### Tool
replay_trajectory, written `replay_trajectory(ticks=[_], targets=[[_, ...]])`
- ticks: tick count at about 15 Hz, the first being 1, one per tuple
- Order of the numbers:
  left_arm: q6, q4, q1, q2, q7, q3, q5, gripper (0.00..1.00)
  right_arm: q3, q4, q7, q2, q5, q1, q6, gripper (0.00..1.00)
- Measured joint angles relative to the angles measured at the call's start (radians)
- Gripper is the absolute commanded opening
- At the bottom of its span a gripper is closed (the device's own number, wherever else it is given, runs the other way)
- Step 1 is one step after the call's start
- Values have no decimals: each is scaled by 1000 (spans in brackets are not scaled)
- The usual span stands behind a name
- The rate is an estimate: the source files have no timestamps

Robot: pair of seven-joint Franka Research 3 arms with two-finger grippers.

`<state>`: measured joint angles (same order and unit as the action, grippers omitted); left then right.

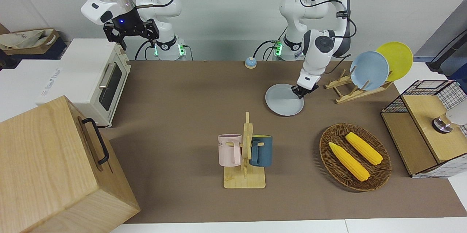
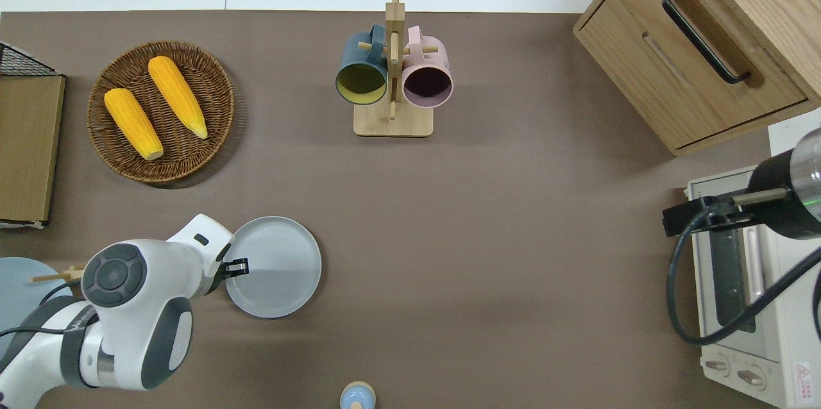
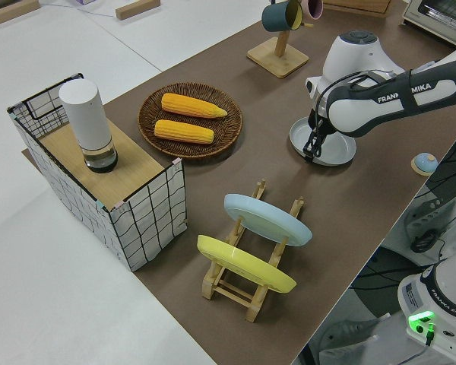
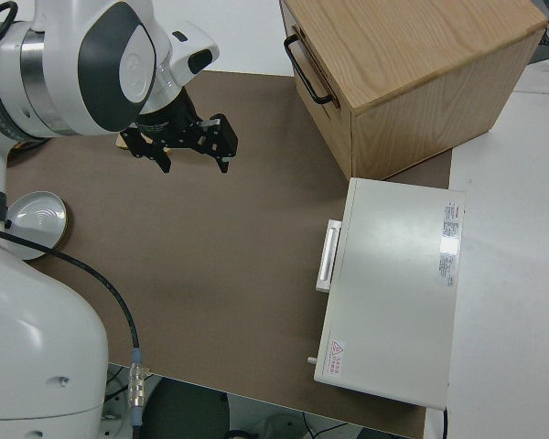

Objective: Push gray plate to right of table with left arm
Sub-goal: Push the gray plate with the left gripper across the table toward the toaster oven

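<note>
The gray plate (image 1: pixel 282 101) lies flat on the brown table (image 1: pixel 182 98), between the mug tree and the robots; it also shows in the overhead view (image 2: pixel 279 271) and the left side view (image 3: pixel 330 148). My left gripper (image 1: pixel 301 92) is down at table height with its fingers together. Its tip rests against the plate's rim on the side toward the left arm's end of the table, as the overhead view (image 2: pixel 238 266) shows. It holds the plate by its rim. My right arm is parked, its gripper (image 1: pixel 138 39) open and empty.
A wooden rack (image 1: pixel 359 88) with a sky-blue and a yellow plate stands toward the left arm's end. A mug tree (image 1: pixel 245 152), a wicker basket of corn (image 1: pixel 379 174), a wire crate (image 1: pixel 427 134), a small bell (image 1: pixel 250 62), a toaster oven (image 1: pixel 87 79) and a wooden cabinet (image 1: pixel 54 167) also stand around.
</note>
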<state>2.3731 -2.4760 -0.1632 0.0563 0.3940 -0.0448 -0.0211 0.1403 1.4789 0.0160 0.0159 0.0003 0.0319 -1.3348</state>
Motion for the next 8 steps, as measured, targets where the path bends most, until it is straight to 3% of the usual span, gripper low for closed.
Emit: replay_trajectory(ticks=[8], targets=[[-14,143,-186,-128,417,-77,0,0,0,0,0,0,0,0,0,983]])
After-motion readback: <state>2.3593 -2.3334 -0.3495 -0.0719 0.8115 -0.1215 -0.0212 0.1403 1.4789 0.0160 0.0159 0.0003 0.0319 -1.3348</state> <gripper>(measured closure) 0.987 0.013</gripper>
